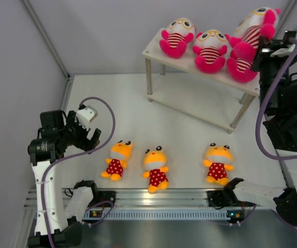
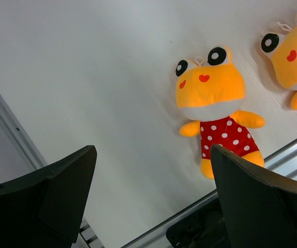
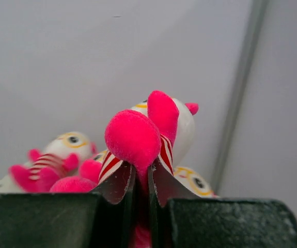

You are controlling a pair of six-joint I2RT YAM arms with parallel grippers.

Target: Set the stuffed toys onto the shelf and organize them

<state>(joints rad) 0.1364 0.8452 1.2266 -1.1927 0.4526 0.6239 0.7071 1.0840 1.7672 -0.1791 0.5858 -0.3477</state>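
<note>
The shelf [image 1: 152, 50] stands at the far right of the table [image 1: 138, 119], with its long axis running from far-left to near-right. It consists of two smooth pale boards on thin silver legs.

On the top board, the first pink toy [image 1: 176, 37] sits upright at the left end, facing the arms. The second pink toy [image 1: 210, 50] sits just beside it in the same pose. The third pink toy [image 1: 240, 68] rests at the right end, partly hidden. The right gripper [image 3: 142, 178] is clamped on a fuzzy pink limb of the fourth pink toy [image 1: 258, 23]. This toy is above the third, head uppermost and tilted. The pink toys wear red-white striped shirts and yellow glasses.

Three plush yellow toys lie face-up near the aluminium rail [image 1: 163, 195], heads toward the far side:
- The left yellow toy [image 1: 117, 159] has its head leaning right.
- The middle yellow toy [image 1: 156, 166] lies between the other two.
- The right yellow toy [image 1: 218, 163] lies well apart from the middle one.

Red polka-dot cloth covers each body. The left gripper [image 2: 152, 150] hovers beside the left yellow toy, jaws wide apart and holding nothing.
</note>
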